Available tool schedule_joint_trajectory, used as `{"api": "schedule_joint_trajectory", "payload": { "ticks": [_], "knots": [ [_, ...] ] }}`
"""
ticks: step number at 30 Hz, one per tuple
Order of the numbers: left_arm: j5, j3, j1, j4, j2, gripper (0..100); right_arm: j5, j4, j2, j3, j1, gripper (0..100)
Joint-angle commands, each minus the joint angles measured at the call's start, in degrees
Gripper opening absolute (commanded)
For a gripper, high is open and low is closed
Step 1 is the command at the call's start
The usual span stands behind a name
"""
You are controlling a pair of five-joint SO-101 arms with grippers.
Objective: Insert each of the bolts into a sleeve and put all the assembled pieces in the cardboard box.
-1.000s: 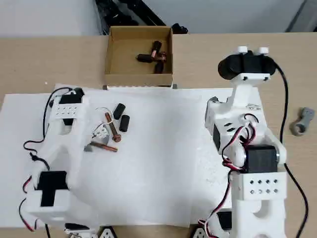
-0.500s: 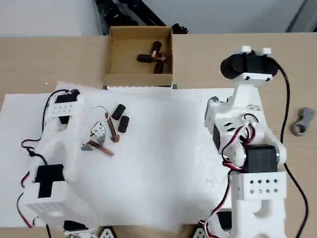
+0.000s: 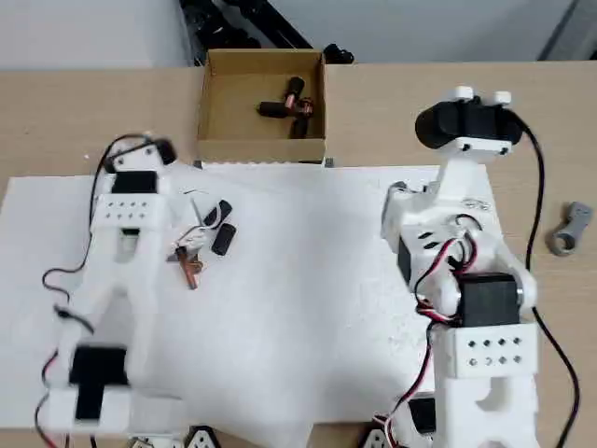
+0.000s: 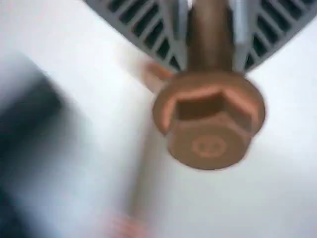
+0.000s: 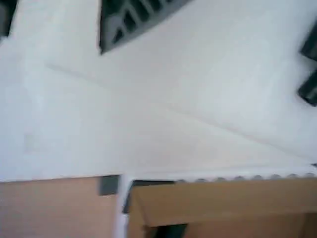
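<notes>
The left gripper point(image 4: 208, 32) is clamped on a copper bolt point(image 4: 208, 121). The shank runs up between the jaws and the hex head hangs out below them, toward the wrist. Under it a blurred copper streak on the white paper point(image 3: 308, 308) looks like the other bolt point(image 4: 151, 74), loose and apart from the jaws. Just beside the gripper, on its right-arm side, lies the nearer black sleeve point(image 3: 222, 241), with its long axis slanting a little across the gripper's line. The second sleeve point(image 3: 220, 214) sits just past it, farther forward. I judge the next move turns on bringing the bolt's free end round in line with that nearer sleeve's bore. Well ahead is the cardboard box point(image 3: 261, 147), with assembled pieces point(image 3: 291, 107) already inside. The right arm point(image 3: 466, 233) stands well apart, and its gripper is open and empty.
</notes>
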State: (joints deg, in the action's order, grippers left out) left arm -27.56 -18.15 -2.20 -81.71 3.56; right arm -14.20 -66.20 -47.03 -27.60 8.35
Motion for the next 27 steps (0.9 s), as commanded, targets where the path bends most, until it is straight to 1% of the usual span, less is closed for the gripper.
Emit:
{"api": "schedule_joint_trajectory", "payload": {
  "ticks": [1, 5, 8, 13, 18, 20, 25, 27],
  "knots": [
    [5.71, 0.84, 2.46, -0.18, 14.24, 0, -5.10, 1.10, -0.40, 0.62, 5.67, 11.2],
    [14.24, 0.84, 2.20, 0.00, 28.57, 0, -10.02, 1.98, 3.30, 1.76, 14.29, 11.2],
    [18.81, 0.75, 2.20, 0.00, 38.77, 0, -14.51, 3.74, 9.19, 4.31, 18.59, 11.2],
    [22.51, 0.48, 2.11, -0.18, 53.10, 0, -21.98, 5.14, 22.90, 12.66, 20.44, 11.5],
    [25.93, -2.07, 1.93, -0.35, 63.56, 1, -28.40, 4.26, 38.37, 24.09, 22.55, 11.5],
    [26.73, -4.53, -0.79, -0.35, 66.90, 1, -30.68, 1.89, 43.74, 28.84, 25.01, 11.5],
    [26.99, -9.98, -11.60, -0.44, 71.38, 1, -34.90, -4.62, 54.90, 39.12, 30.20, 11.5],
    [29.01, -10.77, -15.21, -0.44, 72.18, 1, -35.87, -6.29, 58.15, 41.93, 31.60, 11.6]
  ]
}}
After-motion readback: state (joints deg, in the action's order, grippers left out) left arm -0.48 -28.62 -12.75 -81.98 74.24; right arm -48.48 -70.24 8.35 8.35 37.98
